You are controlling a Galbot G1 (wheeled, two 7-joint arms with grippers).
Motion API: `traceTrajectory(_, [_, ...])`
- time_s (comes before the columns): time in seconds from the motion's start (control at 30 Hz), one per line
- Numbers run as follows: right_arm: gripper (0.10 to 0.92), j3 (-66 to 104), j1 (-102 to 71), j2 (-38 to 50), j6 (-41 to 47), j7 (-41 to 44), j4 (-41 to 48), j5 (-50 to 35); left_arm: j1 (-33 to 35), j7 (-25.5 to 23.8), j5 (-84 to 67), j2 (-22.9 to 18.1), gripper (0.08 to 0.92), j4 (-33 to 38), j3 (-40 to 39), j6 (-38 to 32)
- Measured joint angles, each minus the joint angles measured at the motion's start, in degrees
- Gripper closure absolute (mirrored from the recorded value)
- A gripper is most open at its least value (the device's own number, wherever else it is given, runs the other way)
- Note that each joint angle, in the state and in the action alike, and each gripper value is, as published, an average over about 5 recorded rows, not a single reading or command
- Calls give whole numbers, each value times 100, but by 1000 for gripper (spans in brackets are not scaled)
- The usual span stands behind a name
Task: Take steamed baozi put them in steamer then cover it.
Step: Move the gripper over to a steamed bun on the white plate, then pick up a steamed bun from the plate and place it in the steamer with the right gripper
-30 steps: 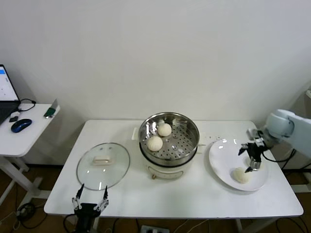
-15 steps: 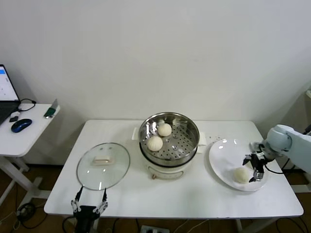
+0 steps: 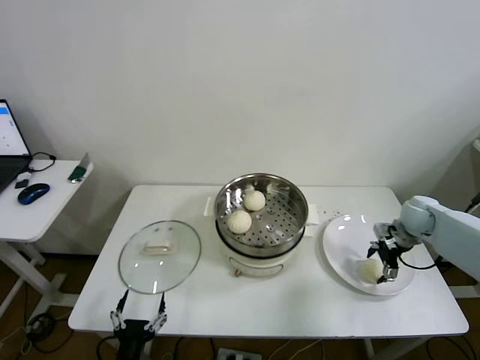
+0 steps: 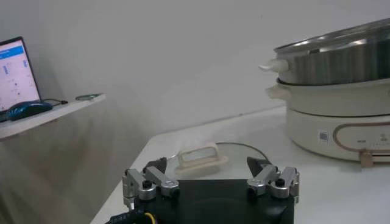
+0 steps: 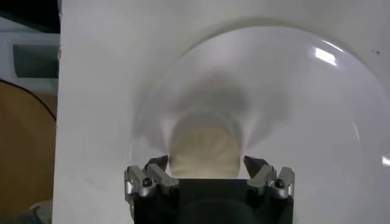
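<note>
the right gripper (image 3: 381, 262) is lowered over a baozi (image 3: 369, 269) on the plate (image 3: 341, 247), fingers apart on either side. a gentle, centred squeeze is advised before it is carried to the steamer (image 3: 261, 212). the left gripper (image 3: 138, 314) is parked, fingers apart.

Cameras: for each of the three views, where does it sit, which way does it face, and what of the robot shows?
Head view: high, facing down on the table; both arms show, left gripper parked at the near edge.
Left wrist view: low behind the open left gripper, facing the cover and steamer.
Right wrist view: above the open right gripper, facing down on a baozi on the plate.
Shared: head and right wrist views show that baozi.
</note>
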State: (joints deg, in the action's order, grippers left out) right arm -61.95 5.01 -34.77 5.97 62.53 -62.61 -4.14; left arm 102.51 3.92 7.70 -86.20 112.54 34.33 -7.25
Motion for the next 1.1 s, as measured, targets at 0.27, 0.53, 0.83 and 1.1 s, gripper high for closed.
traceTrajectory(0.27, [283,-19,11,-47,-128,92,81,146,12,19,93,-6,177,-4,-26,-7])
traceTrajectory(0.53, [307,-30,87,-79,-265,149,146,210,-16,24,141,-6,177,-26,-39,-7])
traceTrajectory(0.83, [318,-153,422,-166,-579,261,170,232,-29,29,154,-14,177,-43,-70,-7])
traceTrajectory(1.1, [321,-608,1512,-416,-1493,661,100,419,-42,26,181,-14,177,-28,-97,27])
